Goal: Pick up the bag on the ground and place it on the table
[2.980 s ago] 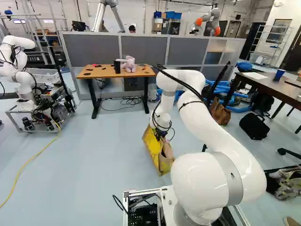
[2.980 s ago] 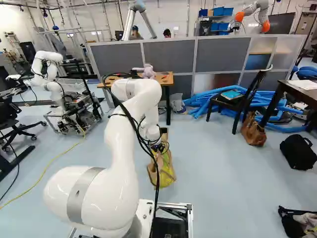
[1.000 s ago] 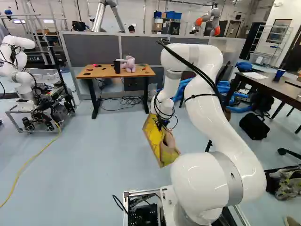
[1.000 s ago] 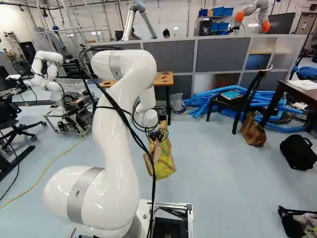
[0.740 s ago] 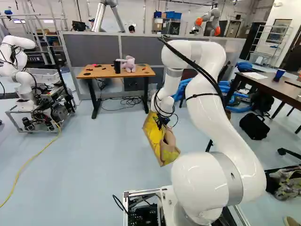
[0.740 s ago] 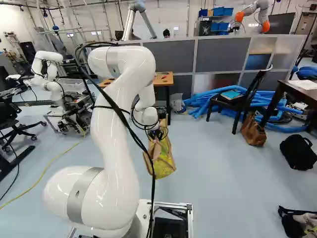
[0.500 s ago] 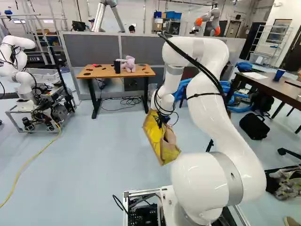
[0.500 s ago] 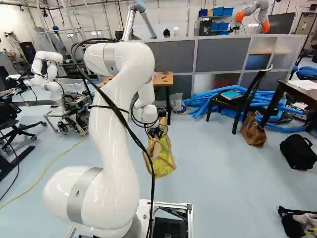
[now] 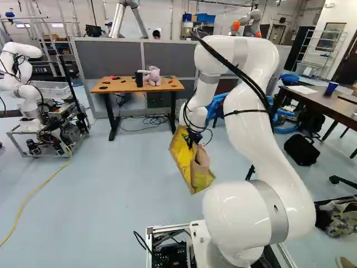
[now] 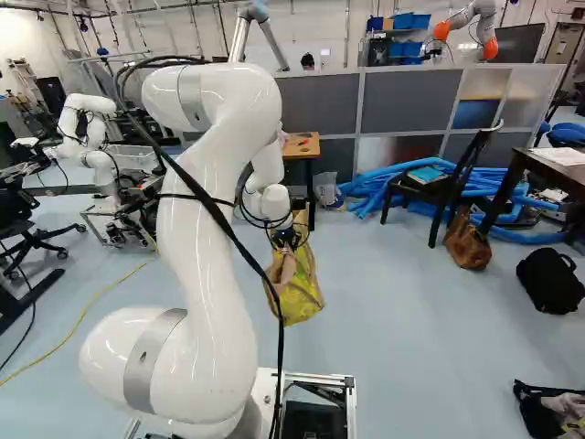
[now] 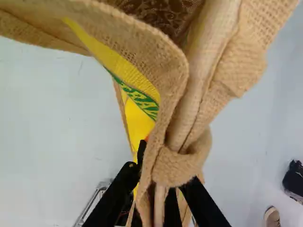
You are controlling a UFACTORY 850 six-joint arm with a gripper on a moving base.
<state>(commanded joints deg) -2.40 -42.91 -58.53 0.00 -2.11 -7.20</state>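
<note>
My gripper (image 9: pixel 193 138), well below the arm's raised elbow, holds the yellow and tan burlap bag (image 9: pixel 188 164) by its top. The bag hangs tilted under it in the left base view and shows as well in the right base view. In the wrist view the black fingers of the gripper (image 11: pixel 158 191) are shut from two sides on the bag's tan handle and rim (image 11: pixel 177 165), which cover part of them; the orange pads are hidden. The wooden table (image 9: pixel 114 86) stands farther ahead, left of the bag, bearing a black cup (image 9: pixel 139 79) and a pink plush toy (image 9: pixel 153 76).
Grey partitions (image 9: pixel 170 58) rise behind the table. Another robot (image 9: pixel 25 84) stands at the left of the left base view. A dark table (image 9: pixel 329 103), a chair (image 10: pixel 448 183), blue tubes (image 10: pixel 366 187), a brown bag (image 10: pixel 468 240) and a black bag (image 9: pixel 302 149) are on the right.
The arm's elbow has risen, and the gripper has moved up with the bag. Compared with three seconds ago, the bag hangs higher. The base has not moved.
</note>
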